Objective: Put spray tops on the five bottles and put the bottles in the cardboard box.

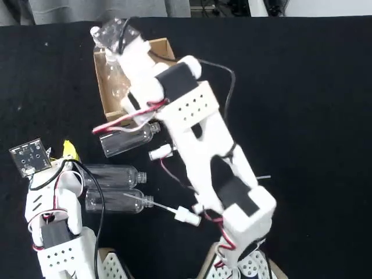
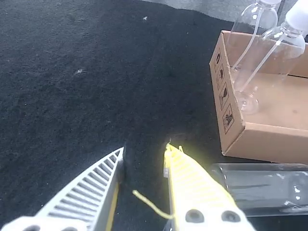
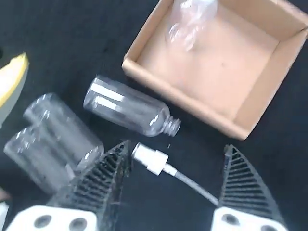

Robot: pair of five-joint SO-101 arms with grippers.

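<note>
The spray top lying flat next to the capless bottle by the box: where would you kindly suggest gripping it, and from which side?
Probably the stubby white head of the spray top, from above: it lies flat, and its dip tube looks too thin to pinch. The open right gripper hangs over it.

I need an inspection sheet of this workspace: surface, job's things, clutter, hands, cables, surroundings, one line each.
Surface: black cloth, flat.
Job's things: cardboard box holds two bottles with tops; three open bottles and three loose spray tops lie on the cloth.
Clutter: nothing seen.
Hands: left hand mostly shut, empty, near the box; right hand open above one loose spray top.
Cables: red wires on the right arm; black cable loops over the cloth.
Surroundings: grey curtain behind the workspace.
</note>
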